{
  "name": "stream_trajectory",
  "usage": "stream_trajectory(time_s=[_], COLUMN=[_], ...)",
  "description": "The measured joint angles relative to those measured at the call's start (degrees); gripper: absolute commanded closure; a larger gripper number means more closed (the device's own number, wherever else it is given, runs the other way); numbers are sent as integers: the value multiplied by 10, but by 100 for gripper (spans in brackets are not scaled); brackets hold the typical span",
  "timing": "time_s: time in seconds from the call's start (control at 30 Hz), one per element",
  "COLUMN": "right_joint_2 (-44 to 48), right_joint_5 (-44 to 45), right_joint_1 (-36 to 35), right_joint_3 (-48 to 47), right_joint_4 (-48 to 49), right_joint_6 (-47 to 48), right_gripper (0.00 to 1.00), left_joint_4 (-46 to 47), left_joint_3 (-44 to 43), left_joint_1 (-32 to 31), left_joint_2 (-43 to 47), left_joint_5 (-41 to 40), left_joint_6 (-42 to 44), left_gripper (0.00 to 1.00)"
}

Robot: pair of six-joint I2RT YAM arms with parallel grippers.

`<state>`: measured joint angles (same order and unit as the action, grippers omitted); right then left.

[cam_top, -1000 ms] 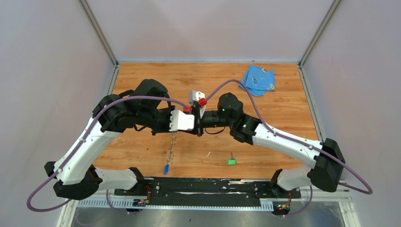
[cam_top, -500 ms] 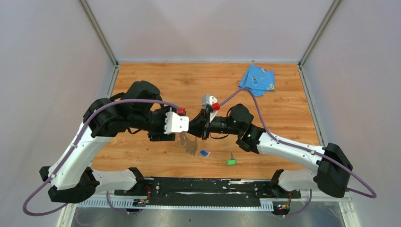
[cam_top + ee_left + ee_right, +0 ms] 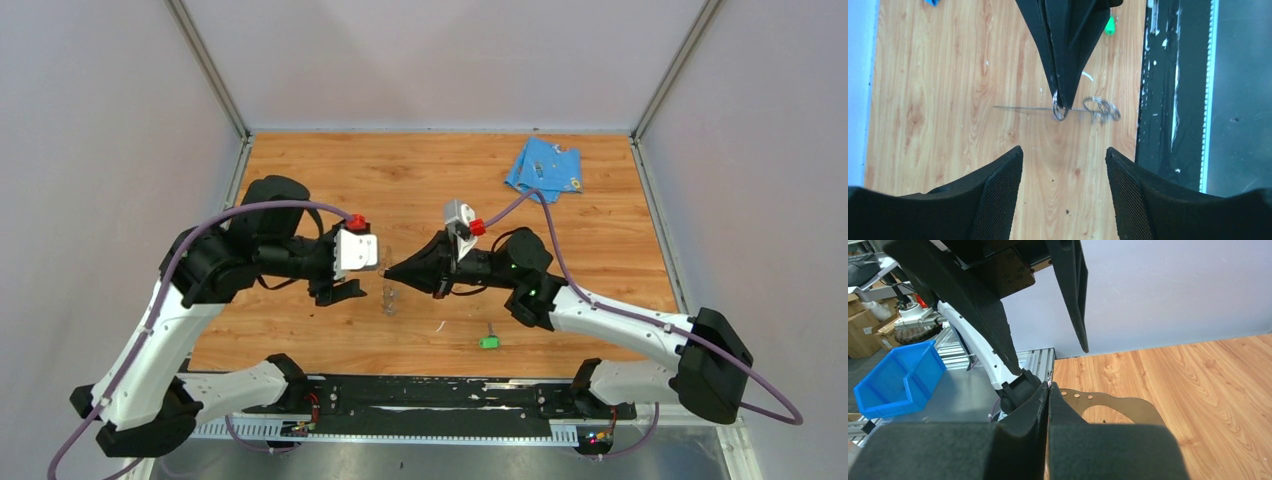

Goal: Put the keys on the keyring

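- Your right gripper [image 3: 392,272] is pressed shut on the keyring [image 3: 389,296], apparently holding it clear of the table [image 3: 600,230] so the band hangs free for threading.
- Your left gripper [image 3: 1063,150] faces it with jaws spread and nothing between them, near the ring and free to fetch a key.
- Your green key [image 3: 488,341] lies near the front rail [image 3: 440,385], apart from the ring.
- Your blue key cannot be made out.
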<state>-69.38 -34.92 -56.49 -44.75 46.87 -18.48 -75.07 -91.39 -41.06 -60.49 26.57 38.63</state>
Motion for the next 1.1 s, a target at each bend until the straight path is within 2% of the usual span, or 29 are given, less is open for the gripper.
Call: stream_trajectory(time_s=[0.17, 0.23, 0.57, 0.7, 0.9, 1.1], right_joint_2=[22, 29, 42, 48, 49, 50], right_joint_5=[0, -6, -32, -37, -42, -42], right_joint_1=[0, 0, 0, 0, 0, 0], right_joint_3=[17, 17, 18, 18, 19, 20], right_joint_4=[24, 35, 76, 79, 88, 90], right_joint_6=[-13, -18, -43, -45, -49, -51], right_gripper=[100, 100, 100, 100, 100, 100], left_joint_4=[68, 94, 244, 280, 305, 314], left_joint_3=[64, 82, 135, 146, 146, 165], left_joint_1=[16, 17, 41, 46, 46, 46], left_joint_2=[69, 89, 104, 108, 107, 111], left_joint_5=[57, 72, 139, 163, 194, 208], left_joint_6=[-48, -71, -206, -240, -268, -279], left_gripper=[57, 60, 53, 59, 77, 77])
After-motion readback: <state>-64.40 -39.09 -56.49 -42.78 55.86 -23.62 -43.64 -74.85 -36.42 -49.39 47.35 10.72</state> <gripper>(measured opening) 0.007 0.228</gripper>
